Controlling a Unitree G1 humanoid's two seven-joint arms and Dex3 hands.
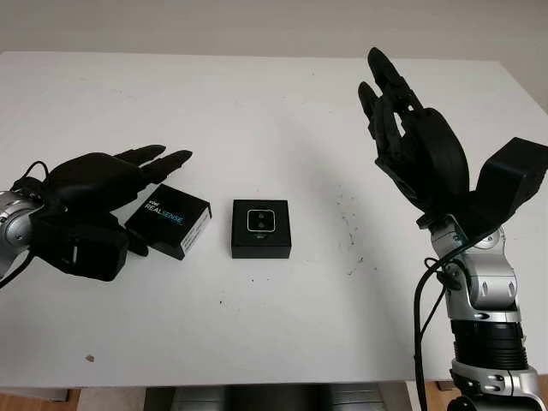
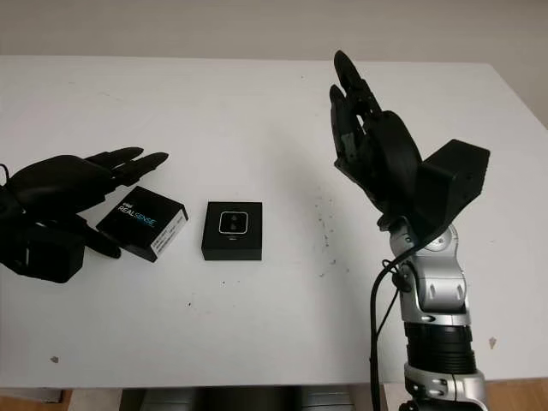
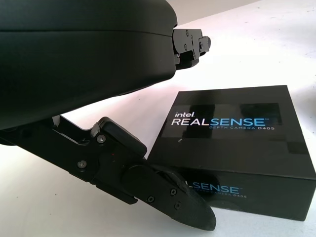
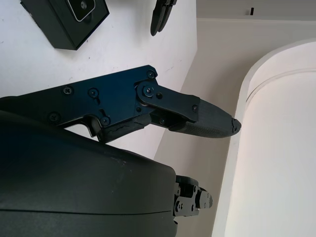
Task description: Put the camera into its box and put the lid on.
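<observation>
A black lid printed "REALSENSE" [image 1: 169, 223] lies on the white table [image 1: 257, 111] at the left. My left hand [image 1: 159, 202] is open around it, its fingers [image 1: 163, 159] stretched just over the lid's far edge. The thumb [image 3: 187, 207] sits low against the lid's [image 3: 232, 148] near side. To the lid's right stands the open black box [image 1: 261, 244] with the small silver-rimmed camera [image 1: 261, 222] lying in it. My right hand [image 1: 383, 86] is open and raised well above the table at the right, palm turned toward the box.
The table's far edge runs along the back and its near edge along the front. Small dark specks mark the surface right of the box. The right forearm [image 1: 484, 300] rises from the front right corner.
</observation>
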